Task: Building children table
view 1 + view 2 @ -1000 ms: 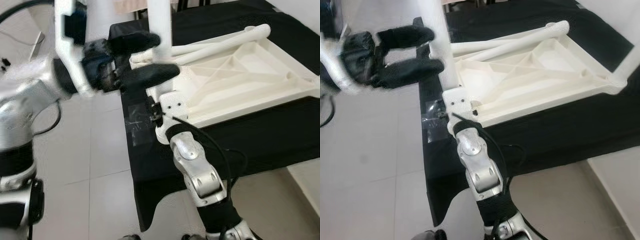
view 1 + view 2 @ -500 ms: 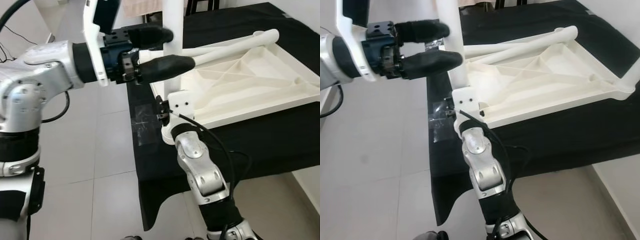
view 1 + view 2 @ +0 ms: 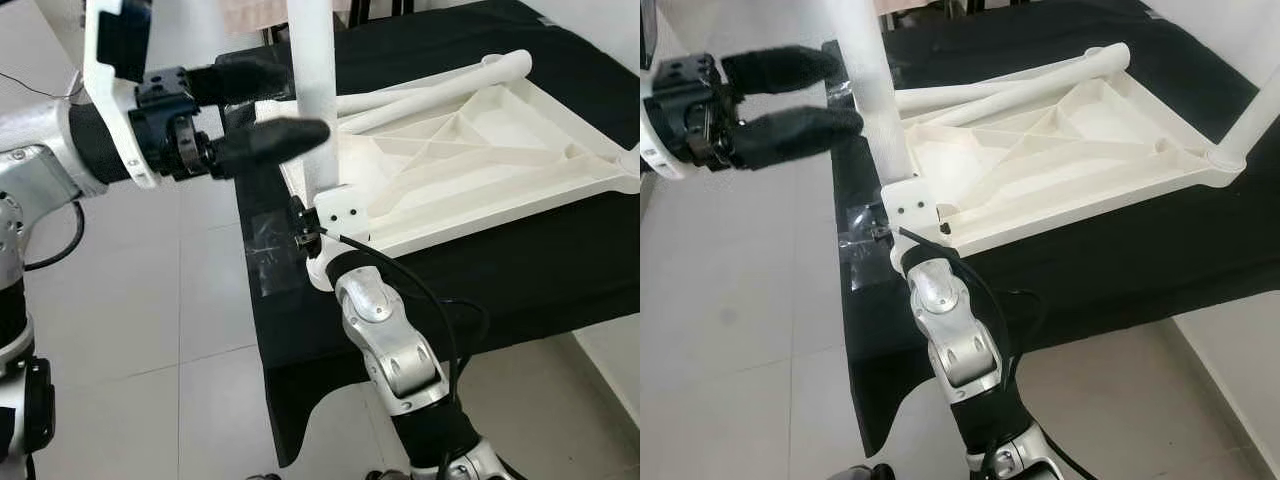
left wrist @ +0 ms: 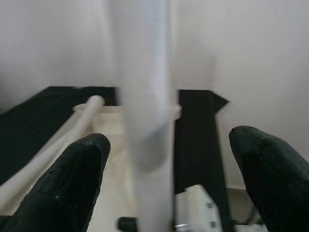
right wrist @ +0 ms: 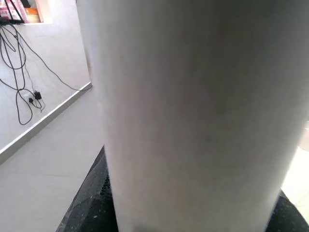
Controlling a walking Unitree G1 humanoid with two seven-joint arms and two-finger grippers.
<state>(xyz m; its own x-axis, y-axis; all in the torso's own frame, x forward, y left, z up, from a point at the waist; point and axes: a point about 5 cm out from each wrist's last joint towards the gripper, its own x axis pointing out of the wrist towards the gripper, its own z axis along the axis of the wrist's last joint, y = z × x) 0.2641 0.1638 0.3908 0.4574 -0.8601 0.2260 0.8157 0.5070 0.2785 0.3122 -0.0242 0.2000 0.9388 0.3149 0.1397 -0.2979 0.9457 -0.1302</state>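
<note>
Table leg (image 3: 312, 90) between parted left end effector (image 3: 268, 108) fingers.

head eyes look down at the table leg (image 3: 312, 100) (wrist views sit closer).

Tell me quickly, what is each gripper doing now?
Left gripper: open, fingers either side of the upright white leg.
Right gripper: cannot be told.

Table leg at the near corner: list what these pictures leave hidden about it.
- Table leg: top cut off by the eye views' upper edge.
- Its joint with the tabletop: screened by the right arm's wrist.
- Right gripper: fingers partly unseen; right wrist view is too close.
- Left gripper: contact unclear.
</note>
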